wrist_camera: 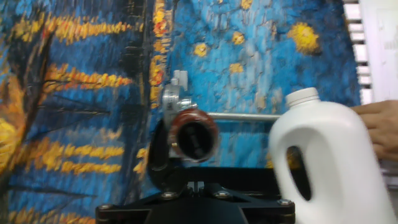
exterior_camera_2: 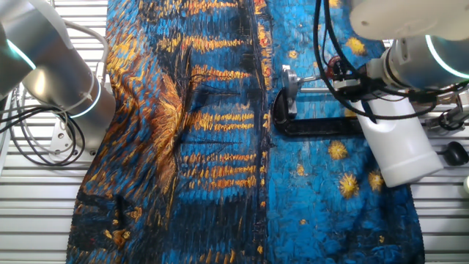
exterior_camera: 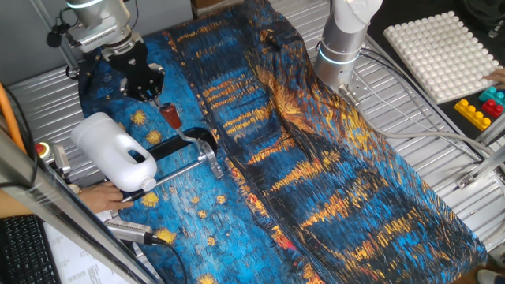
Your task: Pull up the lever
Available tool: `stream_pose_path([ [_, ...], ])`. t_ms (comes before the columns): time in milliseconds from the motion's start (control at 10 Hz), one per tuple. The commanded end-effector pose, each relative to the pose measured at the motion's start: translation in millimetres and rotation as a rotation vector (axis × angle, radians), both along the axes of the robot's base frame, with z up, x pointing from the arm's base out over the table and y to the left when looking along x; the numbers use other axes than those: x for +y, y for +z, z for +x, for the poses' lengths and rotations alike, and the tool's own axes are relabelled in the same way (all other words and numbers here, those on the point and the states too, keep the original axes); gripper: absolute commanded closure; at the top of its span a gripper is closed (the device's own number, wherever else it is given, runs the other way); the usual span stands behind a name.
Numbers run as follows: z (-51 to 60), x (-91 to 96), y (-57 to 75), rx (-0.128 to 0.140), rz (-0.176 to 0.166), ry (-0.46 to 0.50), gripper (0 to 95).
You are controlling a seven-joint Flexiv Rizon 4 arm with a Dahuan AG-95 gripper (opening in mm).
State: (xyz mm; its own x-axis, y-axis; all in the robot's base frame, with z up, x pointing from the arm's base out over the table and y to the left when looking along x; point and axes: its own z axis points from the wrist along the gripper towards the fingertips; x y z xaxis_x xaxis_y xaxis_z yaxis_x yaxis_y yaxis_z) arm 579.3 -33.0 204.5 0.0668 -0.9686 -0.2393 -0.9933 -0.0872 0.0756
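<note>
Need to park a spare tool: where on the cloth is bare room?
Free: the wide cloth stretch between the clamp and the table's far edge, below the second arm's base. Crowded: around the lever, white jug, silver rod and gripper.

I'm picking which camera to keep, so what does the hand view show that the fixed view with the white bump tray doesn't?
Only the hand view shows the lever's red sleeve end-on. Only the fixed view shows the tool just above the lever, the white bump tray, and coloured blocks. Both show the white jug, the silver rod, and the blue cloth.
</note>
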Motion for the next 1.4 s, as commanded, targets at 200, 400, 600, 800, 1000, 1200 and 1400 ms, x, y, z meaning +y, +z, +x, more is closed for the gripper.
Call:
stream_pose_path([
  [200, -3.2, -1.0, 1.2, -0.012, -0.004, -0.023, 95.0],
  [400, -3.2, -1.0, 1.2, -0.027, -0.014, 0.013, 95.0],
  [600, -3.2, -1.0, 1.2, -0.028, -0.035, 0.013, 95.0],
  [800, -7.0, 4.0, 3.3, -0.025, -0.034, 0.0, 95.0],
  [1000, -8.0, 4.1, 3.1, -0.027, -0.03, 0.01, 95.0],
  [1200, -14.7, 14.4, 6.6, -0.017, -0.023, -0.012, 95.0],
  [1400, -18.8, 18.3, 10.1, -0.015, -0.02, -0.018, 95.0],
])
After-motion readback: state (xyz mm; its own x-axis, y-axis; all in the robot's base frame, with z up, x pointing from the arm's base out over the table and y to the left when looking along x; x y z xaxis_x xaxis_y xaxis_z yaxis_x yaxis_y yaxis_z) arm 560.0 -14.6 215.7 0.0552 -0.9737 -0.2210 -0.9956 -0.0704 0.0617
